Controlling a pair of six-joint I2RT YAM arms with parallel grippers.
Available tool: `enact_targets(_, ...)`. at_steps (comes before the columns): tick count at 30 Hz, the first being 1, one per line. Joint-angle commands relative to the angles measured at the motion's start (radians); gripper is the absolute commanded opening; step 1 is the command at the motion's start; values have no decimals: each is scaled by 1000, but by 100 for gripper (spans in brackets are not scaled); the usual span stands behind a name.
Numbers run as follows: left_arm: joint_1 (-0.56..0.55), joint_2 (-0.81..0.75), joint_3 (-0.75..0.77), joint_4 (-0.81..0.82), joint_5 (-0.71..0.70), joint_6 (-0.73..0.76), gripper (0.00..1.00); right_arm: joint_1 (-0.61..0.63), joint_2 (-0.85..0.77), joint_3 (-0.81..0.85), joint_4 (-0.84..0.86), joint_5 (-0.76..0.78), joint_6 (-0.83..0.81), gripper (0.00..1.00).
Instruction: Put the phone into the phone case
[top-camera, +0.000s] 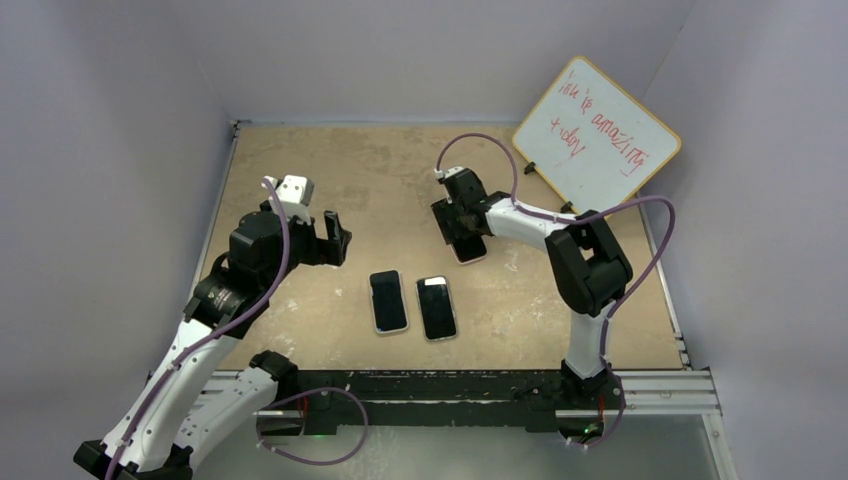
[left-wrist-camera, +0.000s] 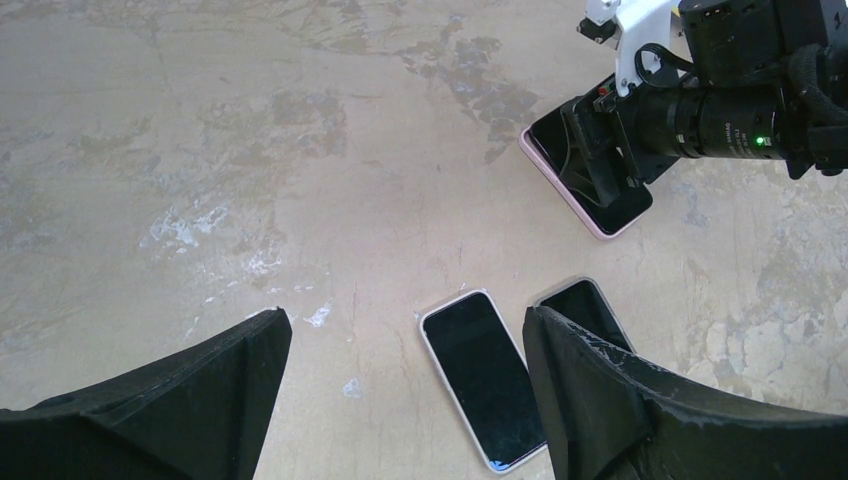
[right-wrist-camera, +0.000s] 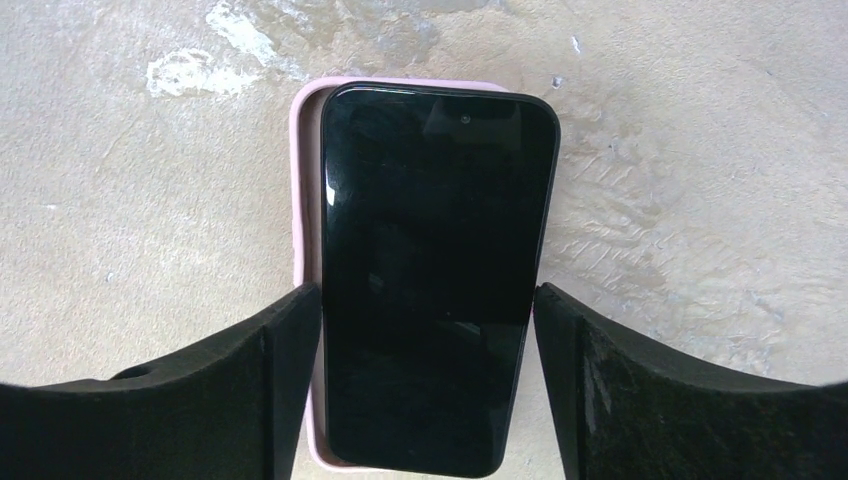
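From above first. Left gripper (top-camera: 335, 238)? Hangs at nine o'clock over the table (top-camera: 330, 160), jaws spread wide, nothing between them. Right gripper (top-camera: 462, 235)? Sits low at one o'clock, right over the phone (top-camera: 472, 250), with a sliver of pink phone case (top-camera: 468, 261) peeking out at six o'clock of the fingers. At six o'clock: one spare phone (top-camera: 388, 301), a second spare phone (top-camera: 436, 308) just beside it, both flat and face up. Whiteboard (top-camera: 597, 135) up at two o'clock, red writing on it.

Left wrist now. Looks down between two wide-apart fingers, spare phones at five o'clock, right gripper and phone case at one o'clock.

Right wrist to finish. Shows the phone face up on the phone case, shifted toward three o'clock, leaving a pink strip bare along nine o'clock. Fingers (right-wrist-camera: 270, 390) close against both long edges of the phone. Gripping or merely flanking? Cannot tell.
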Motion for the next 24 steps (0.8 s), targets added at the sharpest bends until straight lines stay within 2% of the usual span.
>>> enact_targets(1,8,1,-3,15,-3,9,90,-2,-82,7,-35,-46,19,81)
enact_targets(9,9,-2,-3,13,-11,8,90,-2,-84,43,-96,-42,23,98)
enact_targets(17,8,-1,-3,12,-11,8,90,-1,-29,82,-91,10,9,99)
enact_targets(24,9,-1,-3,13,-10,8,90,-1,18,93,-86,-3,-3,99)
